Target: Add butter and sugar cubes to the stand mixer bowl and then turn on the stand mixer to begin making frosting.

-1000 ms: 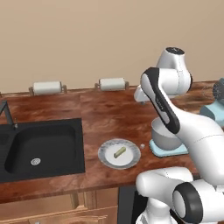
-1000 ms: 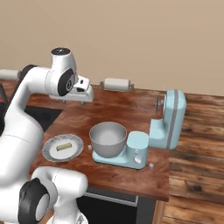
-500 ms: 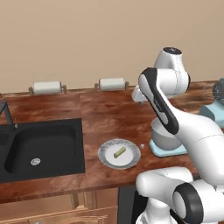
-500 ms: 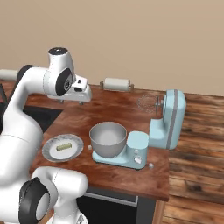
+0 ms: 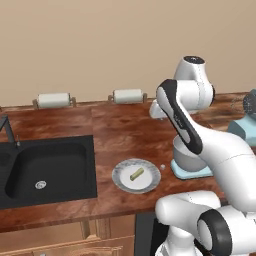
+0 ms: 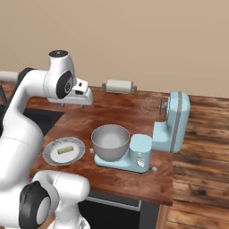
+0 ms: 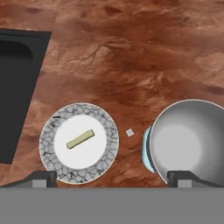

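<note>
Going left to right from my hand view: the black sink basin [image 7: 17, 87] sits at the far left, a bad place to knock anything into. Next, the small pale yellow-tan butter stick [image 7: 80, 139] lies at an angle on the grey-rimmed white plate [image 7: 50, 131]; a slanted descent could push it off the rim. Between plate and bowl rests one tiny white sugar cube [image 7: 130, 132] on the wood counter [image 7: 131, 52], easy to flick away. To the right, the deep grey brushed-metal bowl [image 7: 183, 146] looks empty on the light blue stand mixer [image 6: 172, 123]. My pincer [image 7: 111, 177] hangs spread wide, holding nothing, high above everything.
</note>
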